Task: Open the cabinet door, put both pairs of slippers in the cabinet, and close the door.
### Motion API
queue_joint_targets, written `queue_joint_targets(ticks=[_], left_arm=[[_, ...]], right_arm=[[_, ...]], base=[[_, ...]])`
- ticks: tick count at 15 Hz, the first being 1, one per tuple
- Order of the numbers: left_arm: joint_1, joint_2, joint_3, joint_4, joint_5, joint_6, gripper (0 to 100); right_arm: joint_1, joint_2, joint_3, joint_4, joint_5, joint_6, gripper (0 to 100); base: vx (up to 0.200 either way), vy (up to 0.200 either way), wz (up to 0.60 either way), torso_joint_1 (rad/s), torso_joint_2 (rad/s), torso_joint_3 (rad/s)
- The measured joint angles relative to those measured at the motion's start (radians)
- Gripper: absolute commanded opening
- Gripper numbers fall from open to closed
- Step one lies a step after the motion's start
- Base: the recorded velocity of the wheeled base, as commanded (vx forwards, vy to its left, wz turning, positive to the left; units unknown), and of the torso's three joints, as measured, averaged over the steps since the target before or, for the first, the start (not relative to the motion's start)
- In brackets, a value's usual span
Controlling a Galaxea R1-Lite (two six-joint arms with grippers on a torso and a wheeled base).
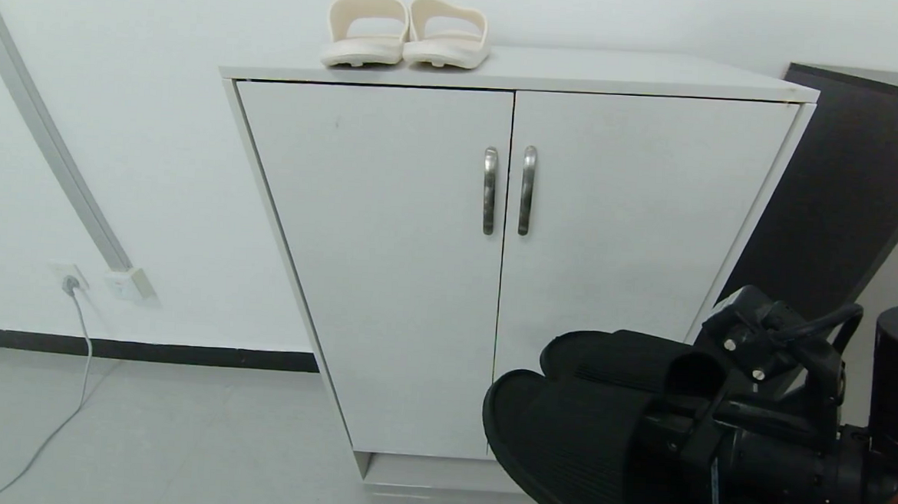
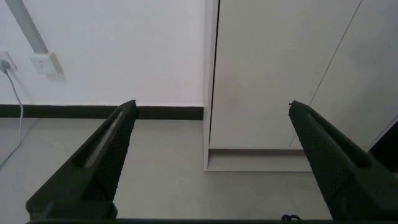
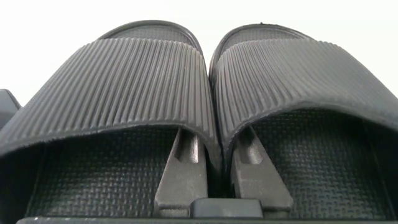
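A white two-door cabinet [image 1: 386,279] stands against the wall, both doors closed, with two metal handles [image 1: 490,190] at the middle seam. A cream pair of slippers [image 1: 405,33] rests on its top, towards the left. My right gripper [image 3: 211,177] is shut on a black pair of slippers [image 1: 586,420], its fingers [image 3: 183,174] pinching the two inner strap edges together; the pair hangs low in front of the right door. My left gripper [image 2: 208,112] is open, with nothing between its fingers [image 2: 99,155], low and facing the cabinet's left bottom corner [image 2: 211,155].
A dark panel [image 1: 852,189] leans to the right of the cabinet. A wall socket with a grey cable [image 1: 70,286] sits low on the left wall, and the cable trails onto the grey floor [image 1: 162,437].
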Motion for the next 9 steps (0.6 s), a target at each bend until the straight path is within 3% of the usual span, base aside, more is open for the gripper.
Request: queue_joint_targets(ticks=[7,9], left_arm=[[-0.007,0.055,-0.002,0.005,-0.015,0.023,100],[-0.01,0.098,-0.004,0.001,-0.03,0.076,100]], right_arm=[[0.001,0.008,0.006,-0.001,0.0,-0.001,0],[0.002,0.01,0.01,0.0,0.0,-0.016,0]], base=[[0.0,0.0,0.0,0.0,0.03,0.024],[0.0,0.0,0.0,0.0,0.0,0.0]])
